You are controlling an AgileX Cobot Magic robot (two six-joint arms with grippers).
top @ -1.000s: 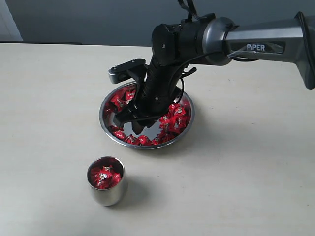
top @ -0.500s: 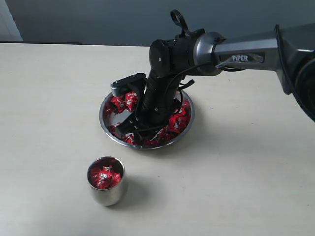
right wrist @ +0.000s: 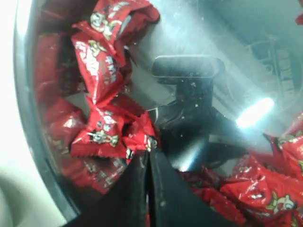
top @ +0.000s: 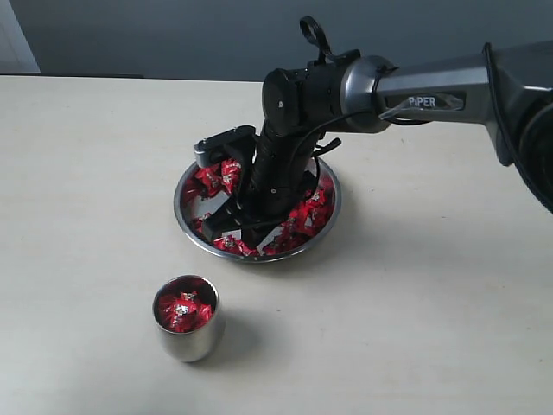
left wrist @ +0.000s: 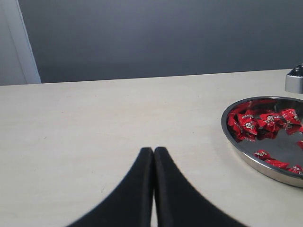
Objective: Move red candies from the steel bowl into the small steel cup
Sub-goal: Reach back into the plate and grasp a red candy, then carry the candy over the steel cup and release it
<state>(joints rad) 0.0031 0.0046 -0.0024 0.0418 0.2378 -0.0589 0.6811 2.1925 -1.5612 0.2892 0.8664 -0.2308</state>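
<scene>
- Red candies (top: pixel 214 178) lie in a loose ring inside the steel bowl (top: pixel 178 212), which sits in the middle of the tabletop (top: pixel 415 303). More of them fill the small steel cup (top: pixel 190 346) to about its rim. The cup stands apart from the bowl, lower left of it in the exterior view.
- The right pincer (right wrist: pixel 147 158) is down inside the bowl and clenched. Its tips meet at the edge of one wrapper, beside a bare patch of the steel floor. I cannot tell whether a fold of that wrapper is caught between the tips.
- The left pincer (left wrist: pixel 154 153) is clenched on nothing, well above bare tabletop beside the bowl.
- Likely step: the pick in the bowl, with the lift and the carry to the cup ahead.
- Risk one: the tips come up with nothing, because they seem to have met beside the candy rather than around it.
- Risk two: if only a twisted end is pinched, the shiny wrapper could slip free in transit and the candy would land on the tabletop.
- Risk three: neighbouring candies touch the one at the tips, so a lift could drag one over the bowl's shallow rim.
- Risk four: the cup looks nearly full, so a candy released above it may roll off the heap. A low approach could also knock the cup over.
</scene>
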